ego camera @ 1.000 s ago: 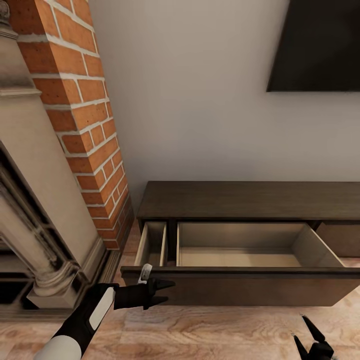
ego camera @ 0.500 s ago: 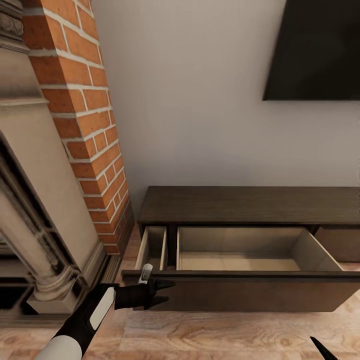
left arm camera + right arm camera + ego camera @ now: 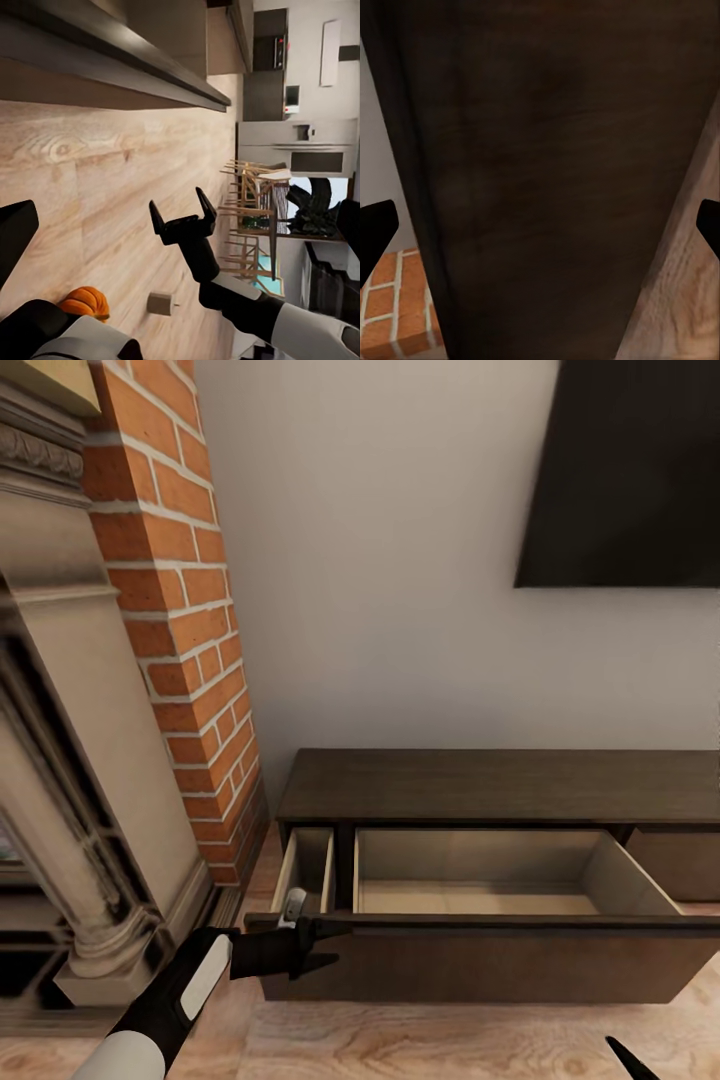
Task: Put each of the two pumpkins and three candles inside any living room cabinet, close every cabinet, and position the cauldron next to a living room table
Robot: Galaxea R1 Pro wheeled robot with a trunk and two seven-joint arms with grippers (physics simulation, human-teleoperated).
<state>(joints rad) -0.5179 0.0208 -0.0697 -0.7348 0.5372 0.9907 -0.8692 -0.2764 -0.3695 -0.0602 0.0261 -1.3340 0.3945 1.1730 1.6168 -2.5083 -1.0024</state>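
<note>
The cabinet (image 3: 500, 785) is a long, low dark-brown unit against the wall. Its wide drawer (image 3: 480, 960) is pulled out, and the pale beige inside is empty. My left gripper (image 3: 338, 944) is open at the left end of the drawer front, level with its top edge. In the left wrist view, an orange pumpkin (image 3: 85, 300) and a squat candle (image 3: 159, 303) lie on the wood floor. My right gripper (image 3: 182, 215) hovers open above that floor, close in front of the drawer front (image 3: 547, 172). The cauldron and the table are out of view.
A brick chimney (image 3: 190, 640) and a stone fireplace surround (image 3: 90, 810) stand just left of the cabinet. A black TV (image 3: 630, 470) hangs on the wall above it. Wood floor (image 3: 420, 1040) runs in front. Dining chairs (image 3: 251, 217) and kitchen units lie farther off.
The head view has tilted upward, so the cabinet sits lower in the picture. The right gripper has slipped almost off the bottom edge. The drawer stays pulled out.
</note>
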